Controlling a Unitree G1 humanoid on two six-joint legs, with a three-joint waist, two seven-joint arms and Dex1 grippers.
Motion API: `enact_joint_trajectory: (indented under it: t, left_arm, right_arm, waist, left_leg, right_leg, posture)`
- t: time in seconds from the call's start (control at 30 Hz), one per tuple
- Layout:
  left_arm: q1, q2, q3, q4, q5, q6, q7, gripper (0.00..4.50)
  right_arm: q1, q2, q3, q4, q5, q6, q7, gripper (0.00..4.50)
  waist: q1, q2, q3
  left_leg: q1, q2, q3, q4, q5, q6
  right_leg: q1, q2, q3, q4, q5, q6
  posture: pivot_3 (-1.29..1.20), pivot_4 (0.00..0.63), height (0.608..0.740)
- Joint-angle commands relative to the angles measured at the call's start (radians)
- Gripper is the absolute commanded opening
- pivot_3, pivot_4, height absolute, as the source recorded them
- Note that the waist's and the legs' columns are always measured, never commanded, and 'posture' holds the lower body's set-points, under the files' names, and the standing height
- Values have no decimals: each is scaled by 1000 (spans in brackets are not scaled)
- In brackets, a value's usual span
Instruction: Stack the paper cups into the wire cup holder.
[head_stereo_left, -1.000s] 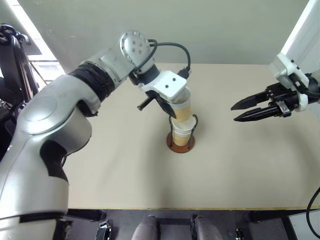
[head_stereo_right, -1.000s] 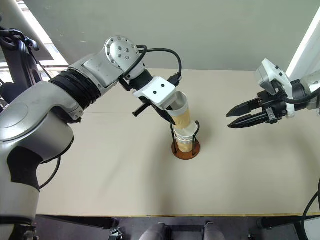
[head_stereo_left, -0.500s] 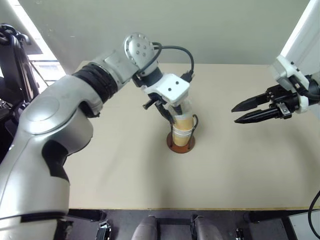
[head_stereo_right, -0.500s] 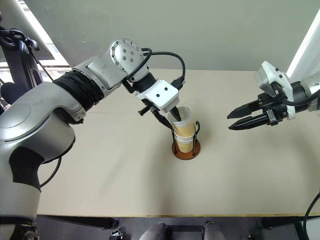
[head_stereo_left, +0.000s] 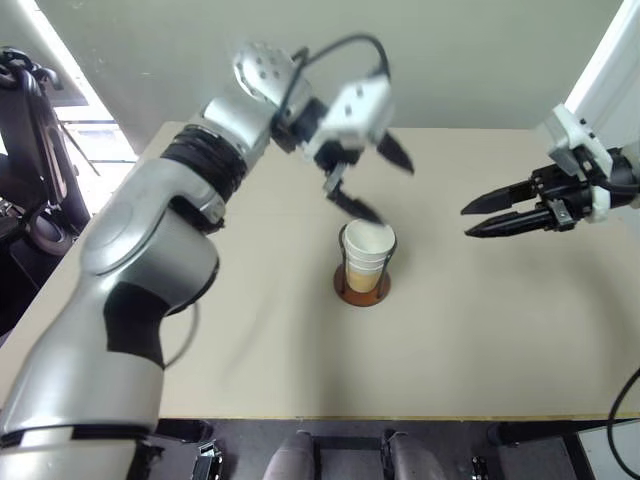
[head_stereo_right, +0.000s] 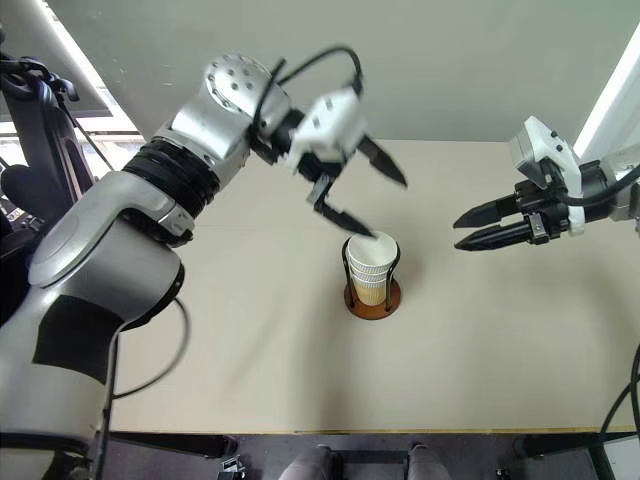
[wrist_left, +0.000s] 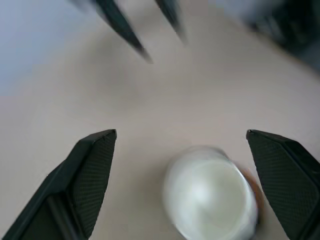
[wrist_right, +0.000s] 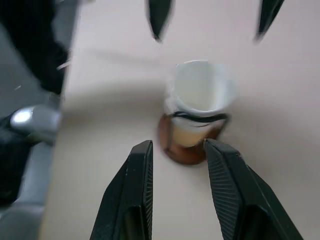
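Cups: paper cups (head_stereo_left: 368, 255) sat nested in the wire cup holder (head_stereo_left: 362, 285) mid-table (head_stereo_left: 480, 340).
Left gripper (head_stereo_right: 364, 190): my fingers were spread wide, gripping nothing, raised above the stack.
Right gripper (head_stereo_left: 478, 217): held off to the side, jaws part-open, empty.
Left wrist view: looked into the white top cup; base mostly hidden.
Right wrist view: showed holder's brown base and a wire loop, somewhat blurred, possibly three rims.

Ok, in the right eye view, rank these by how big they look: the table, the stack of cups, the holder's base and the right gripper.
1. Table, by far.
2. Right gripper and cup stack: the gripper looks clearly bigger.
3. Holder's base, smallest, partly hidden by the cups.
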Motion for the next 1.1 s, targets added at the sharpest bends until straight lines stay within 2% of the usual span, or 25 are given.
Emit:
enact_joint_trajectory:
  t: [0.03, 0.13, 0.27, 0.43, 0.73, 0.97, 1.1]
  left_arm:
    - [13, 11, 253, 91, -11, 171, 46, 4459]
    - [84, 14, 418, 116, 14, 230, 188, 4459]
    - [190, 20, 544, 110, 102, 233, 341, 4459]
    - [305, 28, 612, 104, 244, 186, 482, 4459]
    - [377, -33, 698, 146, 438, 73, 786, 4459]
    - [465, -72, 753, 134, 500, 45, 856, 4459]
    - [528, -93, 788, 104, 500, 25, 864, 4459]
  right_arm:
    - [-2, 37, -86, 45, -13, 12, -106, 1582]
    - [1, 95, -119, 119, -45, -19, -207, 1582]
    - [-24, 189, -149, 270, -115, -108, -371, 1582]
    - [-32, 314, -150, 456, -202, -248, -519, 1582]
    - [-28, 494, -165, 732, -319, -462, -777, 1582]
    - [-21, 556, -217, 838, -327, -572, -890, 1582]
    - [-4, 573, -233, 842, -326, -593, -903, 1582]
  waist:
    - [-3, 1, 0]
    - [-7, 1, 0]
    - [-8, 2, 1]
    - [-9, 2, 1]
    - [-6, 2, 1]
    - [-7, 2, 1]
    - [-7, 2, 1]
  left_leg:
    - [0, 1, 1, 0, 0, 0]
    - [4, 2, 3, -3, 0, 0]
    - [10, 1, 6, -5, 1, 0]
    - [10, 2, 5, -5, 1, -1]
    - [11, 2, 7, -6, 1, -1]
    - [11, 3, 7, -8, 0, -1]
    - [12, 3, 7, -9, 0, -2]
  right_leg:
    - [0, 0, 0, 0, 0, 1]
    - [1, 0, 2, 0, -3, 5]
    - [3, 2, 2, 2, -2, 4]
    - [2, 0, 2, 3, 0, 1]
    - [1, -2, 1, 3, 2, -2]
    - [0, -2, 0, 2, 7, -6]
    - [-1, -2, 1, 3, 8, -6]
  posture:
    - [0, 150, 740]
    - [0, 150, 740]
    - [0, 150, 740]
    - [0, 150, 740]
    - [0, 150, 740]
    - [0, 150, 740]
    - [0, 150, 740]
